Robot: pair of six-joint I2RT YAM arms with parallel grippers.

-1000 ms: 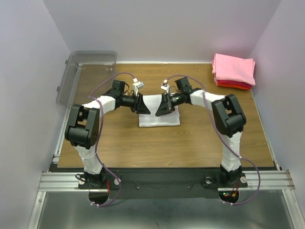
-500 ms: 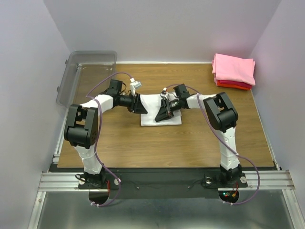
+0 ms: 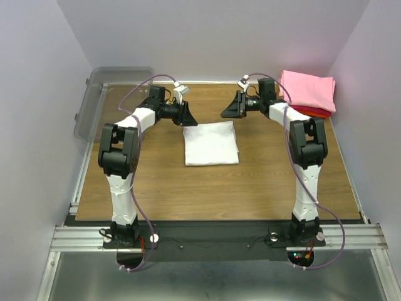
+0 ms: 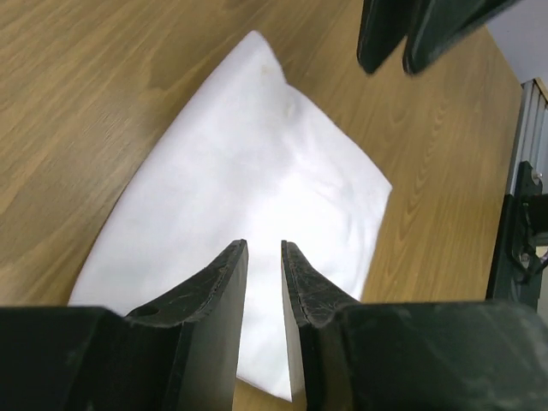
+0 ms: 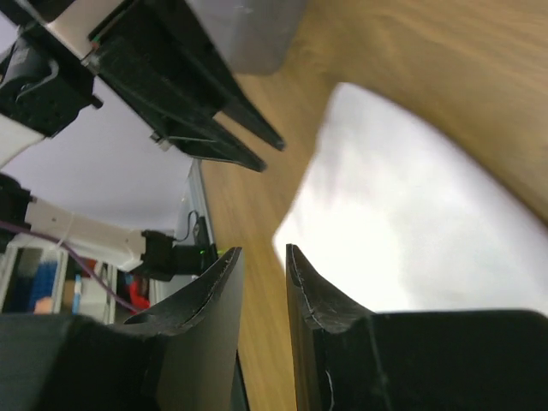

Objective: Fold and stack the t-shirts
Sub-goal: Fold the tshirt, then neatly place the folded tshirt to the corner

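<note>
Shirts are lying in two places. A folded white shirt is resting flat on the table, just under and slightly nearward of both grippers. A pink shirt is sitting folded on a red shirt behind the wrist of the right gripper, off to its outer side. The left gripper is hovering over the white shirt's far left corner and the right gripper over its far right corner, the two facing each other. Each is holding its fingers slightly apart with nothing between them. The white shirt's far edge is running straight from one gripper to the other. Judging by this, the white shirt is waiting to go onto the pink one, and the right arm is sitting much nearer that pile.
</note>
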